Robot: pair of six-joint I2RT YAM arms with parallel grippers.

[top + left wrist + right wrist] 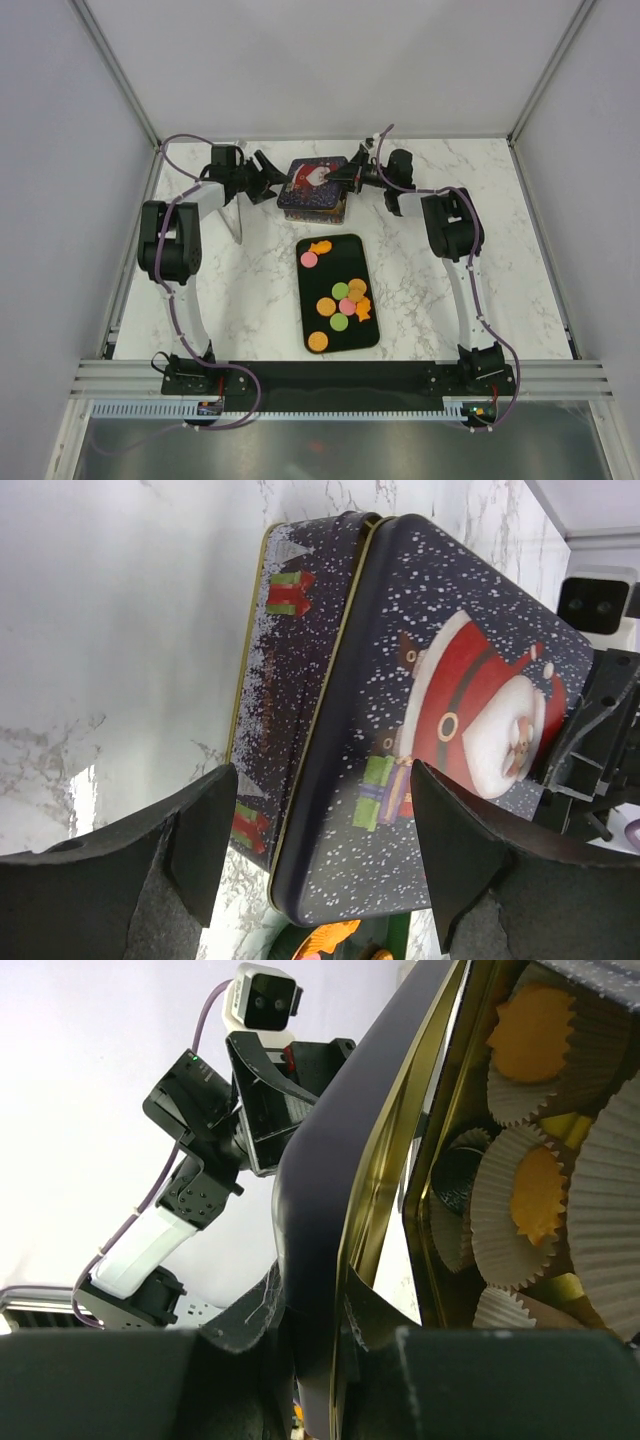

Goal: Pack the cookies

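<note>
Dark blue tin point(312, 212) with a Santa lid point(315, 178), upper centre of the top view, on the marble table point(420, 290). The right gripper point(352, 175) is clamped on the lid's right-hand edge. In the right wrist view the rim runs between its fingers at the bottom of the frame, and the lid stands off the tin with a gap on that side. Through the gap, at the right of the frame, are white paper cups point(500, 1090), at least two holding orange pieces. The lid is likely being lowered onto the tin to close it. The left gripper point(262, 178) is just left of the tin with its jaws wide apart, holding nothing. In its wrist view both fingers point(200, 830) frame the tin's near corner from short of it, and I see no contact. This looks like a standby or bracing position for the tin while the lid is raised, but I cannot tell which. The remaining cookies point(347, 304), orange, pink and green, lie loose on the black tray point(322, 272) at frame centre, below the tin and apart from both grippers. Judgement: packing looks nearly done.
</note>
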